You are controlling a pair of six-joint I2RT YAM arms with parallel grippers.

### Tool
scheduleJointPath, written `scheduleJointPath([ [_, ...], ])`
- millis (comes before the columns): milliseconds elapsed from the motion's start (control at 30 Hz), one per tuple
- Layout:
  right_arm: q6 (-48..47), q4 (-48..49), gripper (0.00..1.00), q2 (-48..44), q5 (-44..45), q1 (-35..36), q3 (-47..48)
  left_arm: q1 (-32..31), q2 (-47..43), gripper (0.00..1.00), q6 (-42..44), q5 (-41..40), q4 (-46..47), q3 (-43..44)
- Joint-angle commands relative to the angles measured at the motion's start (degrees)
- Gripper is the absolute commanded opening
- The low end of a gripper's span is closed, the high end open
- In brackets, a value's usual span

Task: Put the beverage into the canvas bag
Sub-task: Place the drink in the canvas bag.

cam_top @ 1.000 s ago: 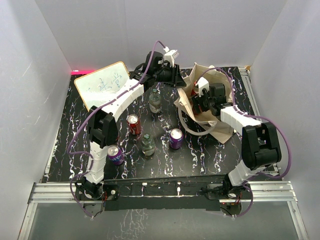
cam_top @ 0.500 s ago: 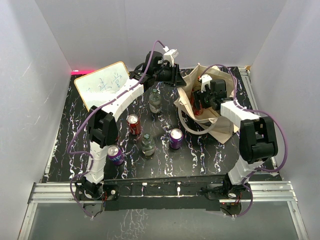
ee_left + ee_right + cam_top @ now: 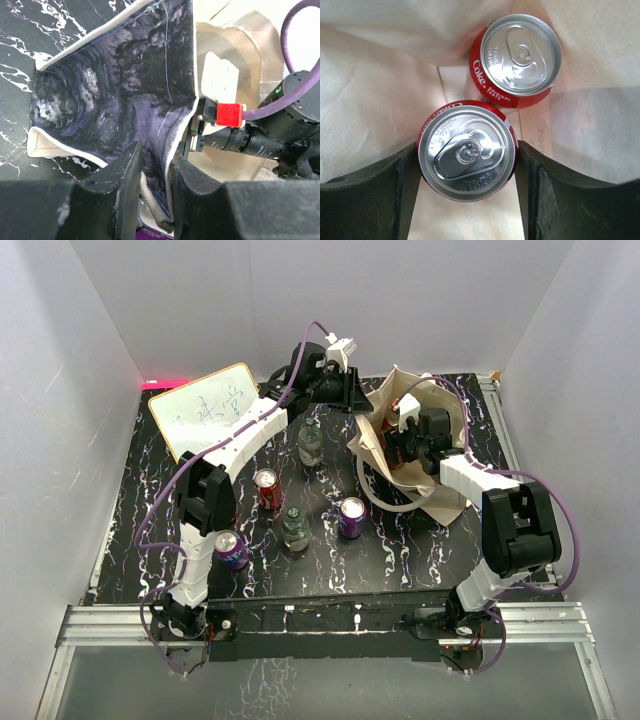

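Left hand (image 3: 156, 200): clenched on the rim of the canvas bag (image 3: 452, 502). In your left wrist view, dark fabric is pinched between its two fingers.
Right hand (image 3: 467, 170): grasping the held can (image 3: 466, 150), one finger pressed to each side. In the top view you find this hand down in the bag's mouth.
Held can: red, silver lid and pull-tab facing your right wrist camera. It is inside the bag, with beige lining on all sides.
Second red can (image 3: 520, 59): Coke label, upright, also inside the bag and just beside the held one. Whether the two touch you cannot tell.
Canvas bag: on the far right part of the table (image 3: 400, 555), mouth gaping, with a loop handle (image 3: 385, 498) trailing onto the table in front. Its black panel (image 3: 115, 90) faces the left hand.
Loose red can (image 3: 267, 488): upright, left of the bag and well apart from it.
Purple cans: one (image 3: 352, 517) near the handle, one (image 3: 231, 549) near the left arm's base.
Bottles: one (image 3: 311, 443) under the left arm, one (image 3: 294, 530) between the purple cans.
Whiteboard (image 3: 205, 408): far left corner, tilted, with handwriting on it.
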Motion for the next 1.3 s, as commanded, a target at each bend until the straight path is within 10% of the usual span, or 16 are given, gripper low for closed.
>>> scheduleJointPath([
  [0, 0.9, -0.9, 0.23, 3.2, -9.4, 0.8, -4.1, 1.2, -0.5, 0.0, -1.4, 0.0, 2.6, 3.0],
  [667, -1.2, -8.9, 0.64, 6.5, -7.3, -0.3, 0.7, 1.1, -0.6, 0.0, -0.8, -0.4, 3.1, 3.5],
  [1267, 0.1, -10.5, 0.8, 5.2, -8.1, -1.2, 2.3, 1.2, -0.4, 0.0, -0.3, -0.2, 3.4, 3.7],
])
